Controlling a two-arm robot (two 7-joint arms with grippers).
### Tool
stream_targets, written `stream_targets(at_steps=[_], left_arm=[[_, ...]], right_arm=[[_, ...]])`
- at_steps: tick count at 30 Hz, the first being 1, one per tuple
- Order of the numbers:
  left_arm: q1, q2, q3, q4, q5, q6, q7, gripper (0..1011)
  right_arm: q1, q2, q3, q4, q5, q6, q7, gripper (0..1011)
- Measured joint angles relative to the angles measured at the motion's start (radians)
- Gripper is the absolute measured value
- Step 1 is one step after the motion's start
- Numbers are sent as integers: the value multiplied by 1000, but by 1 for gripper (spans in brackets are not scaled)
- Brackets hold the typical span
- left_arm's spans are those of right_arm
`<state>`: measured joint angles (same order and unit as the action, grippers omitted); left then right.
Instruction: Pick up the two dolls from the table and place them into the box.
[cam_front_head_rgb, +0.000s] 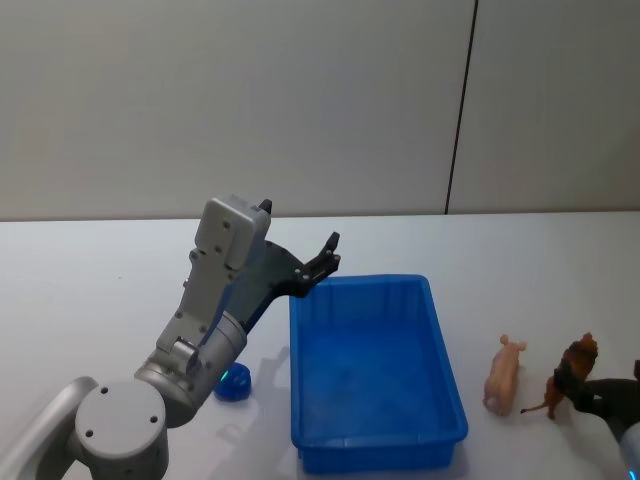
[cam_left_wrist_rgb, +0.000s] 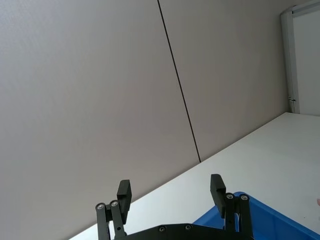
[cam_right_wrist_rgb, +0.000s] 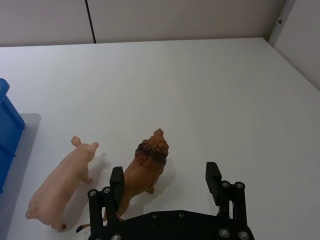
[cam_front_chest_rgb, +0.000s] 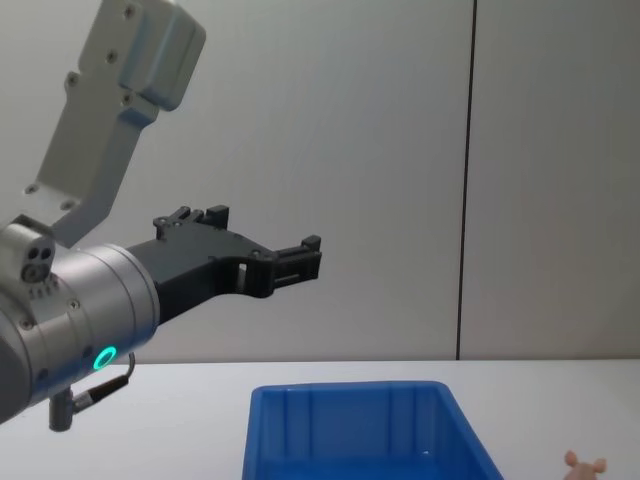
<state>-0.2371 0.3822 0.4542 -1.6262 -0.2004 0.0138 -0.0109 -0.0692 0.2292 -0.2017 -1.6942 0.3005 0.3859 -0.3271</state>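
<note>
Blue plastic box (cam_front_head_rgb: 372, 385) sits mid-table (cam_front_head_rgb: 530, 255) in the head view, with the pink pig doll (cam_front_head_rgb: 505, 373) and brown lion doll (cam_front_head_rgb: 574, 376) standing just to its right. The left gripper (cam_front_head_rgb: 322, 262) hangs above the box's far left corner, and the right gripper (cam_front_head_rgb: 612, 396) is beside the lion.

The left wrist view shows what the head view leaves unclear: that gripper's (cam_left_wrist_rgb: 170, 185) jaws are spread wide and empty.

In the right wrist view the right gripper (cam_right_wrist_rgb: 165, 174) is likewise spread. The lion (cam_right_wrist_rgb: 145, 170) stands against one finger (cam_right_wrist_rgb: 116, 179), ungripped, and the pig (cam_right_wrist_rgb: 62, 187) is alongside.

In the chest view the left gripper (cam_front_chest_rgb: 275, 245) is high over the box (cam_front_chest_rgb: 345, 398).
</note>
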Motion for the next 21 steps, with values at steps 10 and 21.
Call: stream_targets(at_steps=[10, 21], left_arm=[[0, 0, 0, 0, 0, 0, 0, 1001], [0, 0, 0, 0, 0, 0, 0, 1001]], right_arm=[[49, -39, -6, 60, -4, 16, 15, 1001], [93, -72, -13, 120, -22, 40, 49, 1001]])
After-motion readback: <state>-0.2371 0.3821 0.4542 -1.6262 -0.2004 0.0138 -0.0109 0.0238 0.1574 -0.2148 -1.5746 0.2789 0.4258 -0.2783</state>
